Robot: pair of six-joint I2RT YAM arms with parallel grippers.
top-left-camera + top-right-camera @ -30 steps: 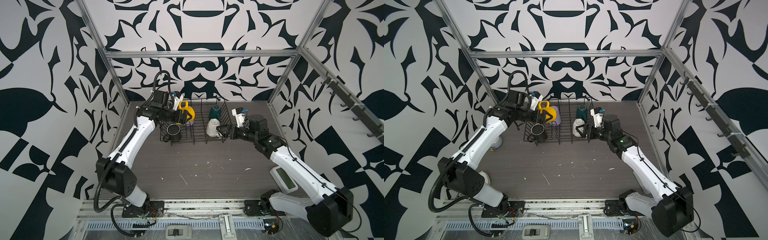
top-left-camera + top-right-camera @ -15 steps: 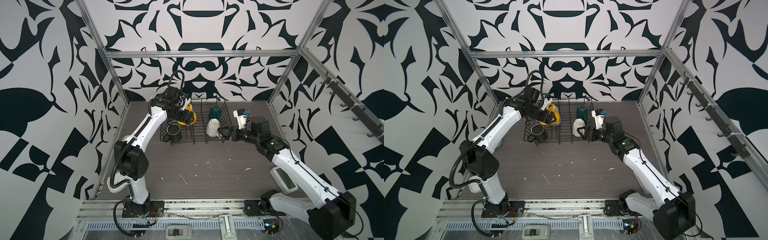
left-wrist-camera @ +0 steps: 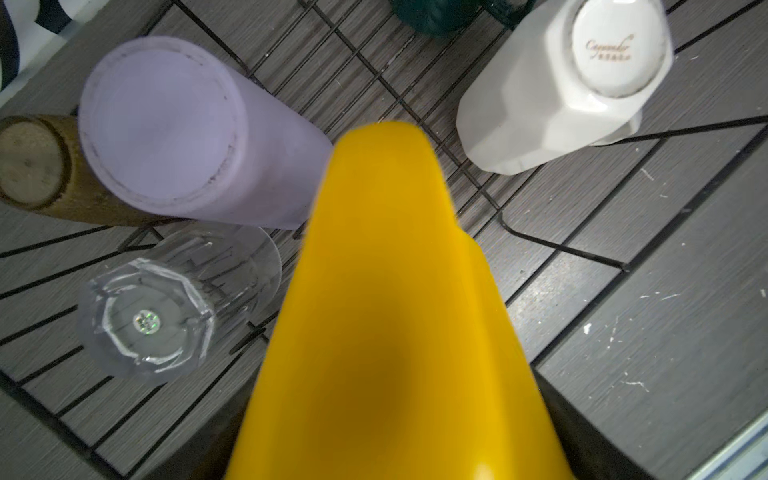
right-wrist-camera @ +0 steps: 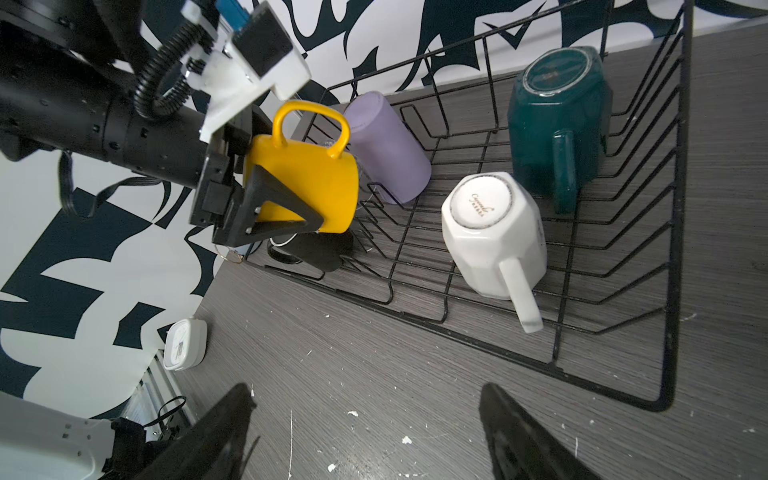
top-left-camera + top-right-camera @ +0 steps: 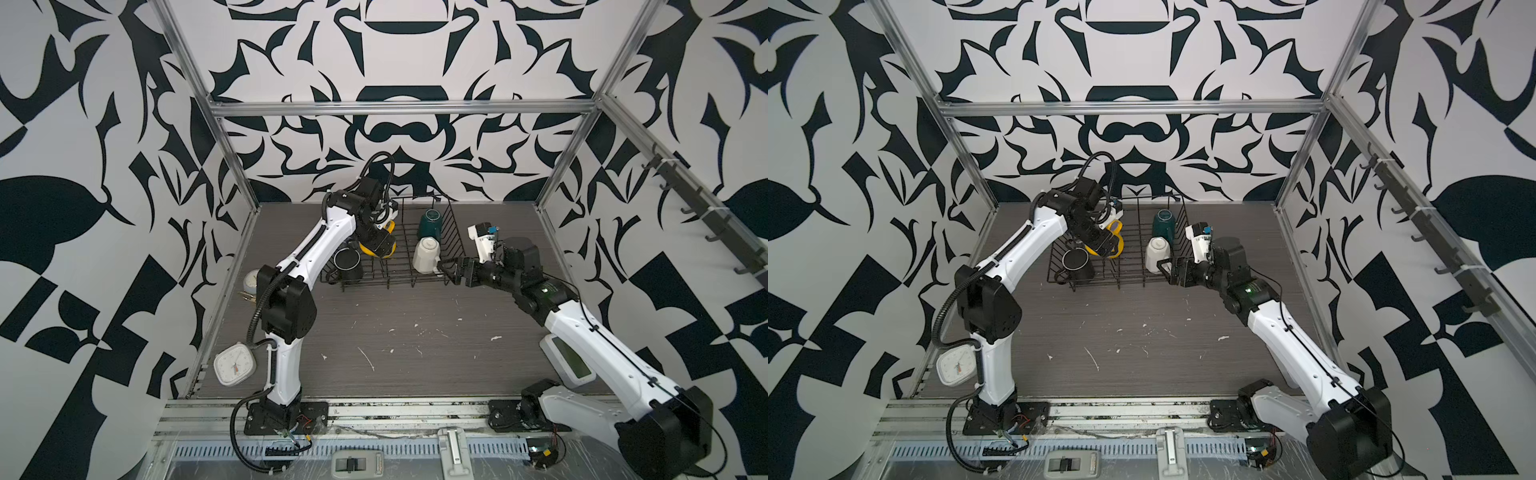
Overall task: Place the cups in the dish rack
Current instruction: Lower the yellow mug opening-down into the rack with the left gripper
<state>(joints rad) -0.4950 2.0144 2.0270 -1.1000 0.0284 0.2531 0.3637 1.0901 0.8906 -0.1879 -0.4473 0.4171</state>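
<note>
My left gripper (image 4: 309,199) is shut on the yellow mug (image 4: 307,166) and holds it tilted above the left half of the dish rack (image 5: 399,283). In the left wrist view the yellow mug (image 3: 395,311) hides the jaws. Below it in the rack stand the lilac tumbler (image 3: 187,133), the amber tumbler (image 3: 37,166) and the clear tumbler (image 3: 166,307), all bottom up. The black mug (image 5: 347,262), cream mug (image 5: 426,254) and dark-green mug (image 5: 432,222) also sit in the rack. My right gripper (image 4: 365,399) is open and empty, just outside the rack's front right corner.
A square white clock (image 5: 234,363) leans at the left edge near my left arm's base, and a round clock (image 5: 251,280) sits further back. A white device with a greenish screen (image 5: 567,359) lies under my right arm. Small white flecks dot the dark wood floor.
My left arm has swung to the right, carrying the yellow mug further over the rack. My right gripper has shifted slightly and stays near the cream mug.
</note>
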